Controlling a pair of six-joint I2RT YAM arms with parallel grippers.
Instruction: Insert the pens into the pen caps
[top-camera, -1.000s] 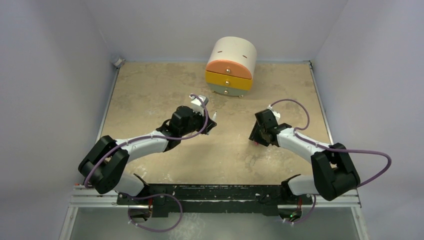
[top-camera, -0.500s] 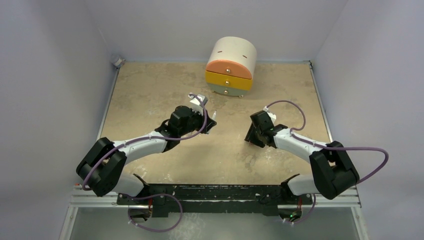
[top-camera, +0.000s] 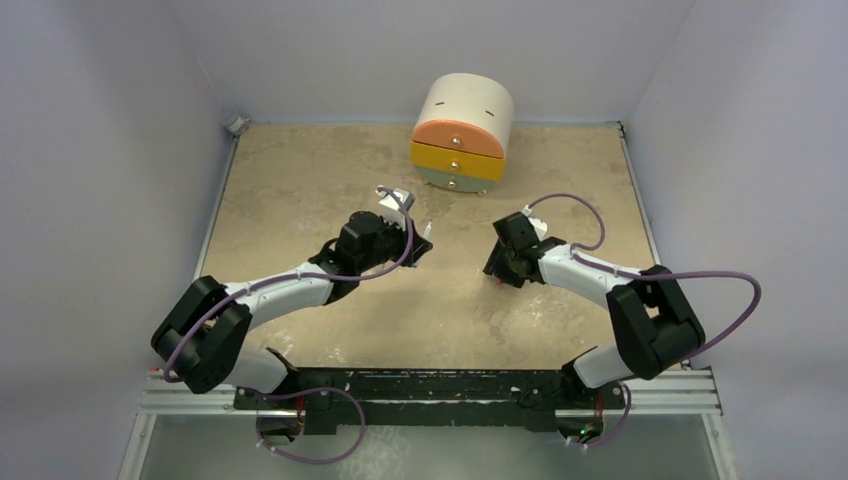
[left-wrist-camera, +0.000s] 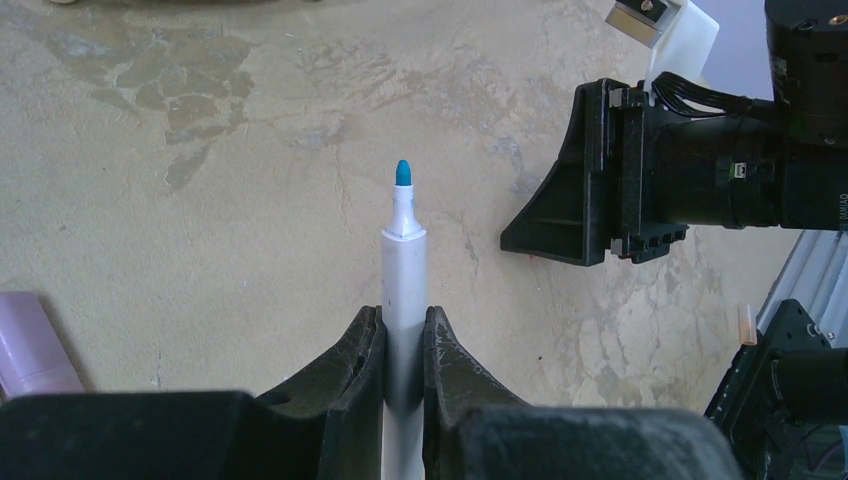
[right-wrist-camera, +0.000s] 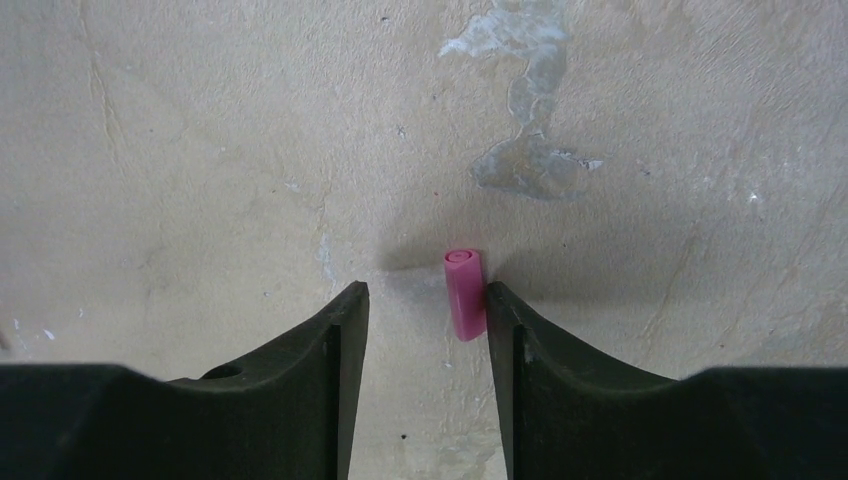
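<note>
The left end effector (left-wrist-camera: 403, 325) is clamped on a slim white plastic pen with a blue tip (left-wrist-camera: 403, 250), and the tip is bare. The right end effector (right-wrist-camera: 427, 300) has its fingers apart around a short pink tube cap (right-wrist-camera: 465, 295), which stands on the beige tabletop (right-wrist-camera: 200, 120) and touches one finger. I judge that no pen is capped yet: this cap must first be gripped, lifted and joined to the pen.

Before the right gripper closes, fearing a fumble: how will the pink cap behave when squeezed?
The pink cap is a round tube apparently standing on end, so may tip. It touches one finger of the open right gripper, so closing may shove it sideways.
</note>
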